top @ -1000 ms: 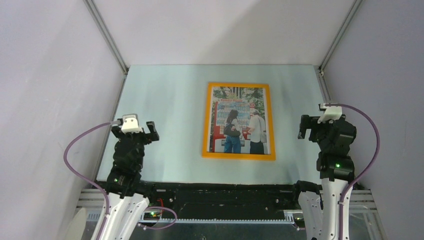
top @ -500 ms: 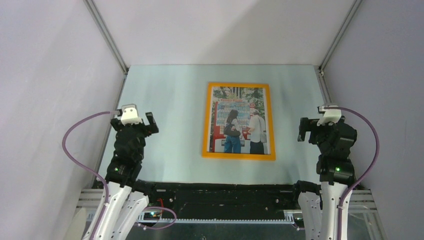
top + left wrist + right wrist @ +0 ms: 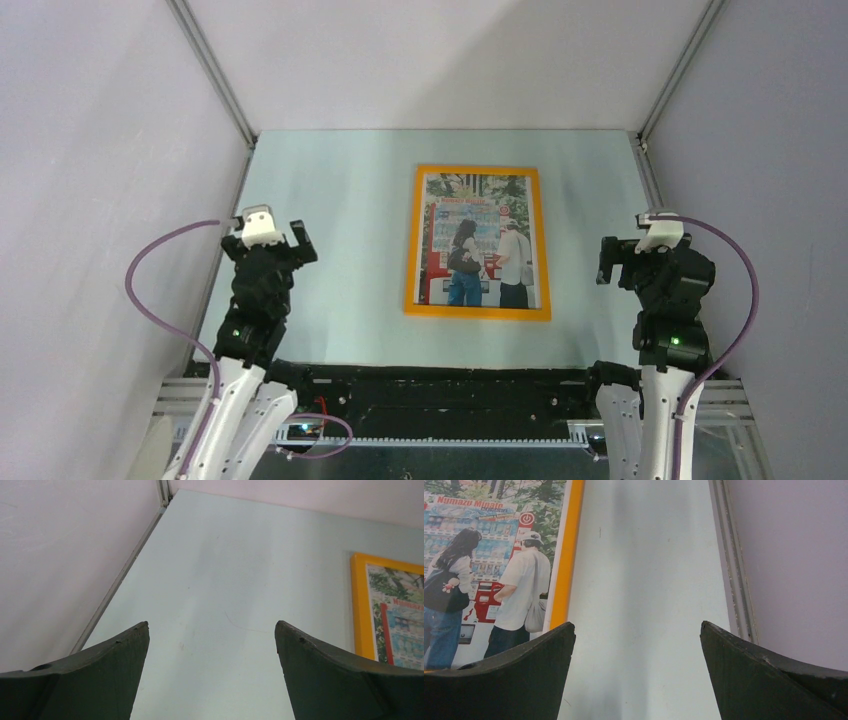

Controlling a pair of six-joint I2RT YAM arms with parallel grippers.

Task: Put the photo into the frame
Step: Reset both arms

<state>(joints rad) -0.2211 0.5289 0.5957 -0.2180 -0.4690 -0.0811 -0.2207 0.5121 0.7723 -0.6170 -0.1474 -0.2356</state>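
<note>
The photo (image 3: 477, 240) of two people at a red-white vending machine lies flat inside the orange frame (image 3: 411, 240) at the table's middle. In the right wrist view the photo (image 3: 489, 555) and the frame's right rail (image 3: 566, 555) show at the left. The left wrist view catches the frame's left rail (image 3: 357, 605) and a strip of the photo (image 3: 397, 615). My left gripper (image 3: 267, 250) hangs open near the left wall, well away from the frame. Off to the right of the frame, my right gripper (image 3: 628, 250) is open with nothing between its fingers.
White enclosure walls (image 3: 100, 150) rise on three sides, with metal rails (image 3: 215, 70) at the corners. A wall rail (image 3: 734, 570) runs close to the right gripper. The arms' bases and a black bar (image 3: 450, 390) line the near edge.
The left arm has moved a little toward the far wall. The right arm has shifted only slightly. The photo and frame have not moved.
</note>
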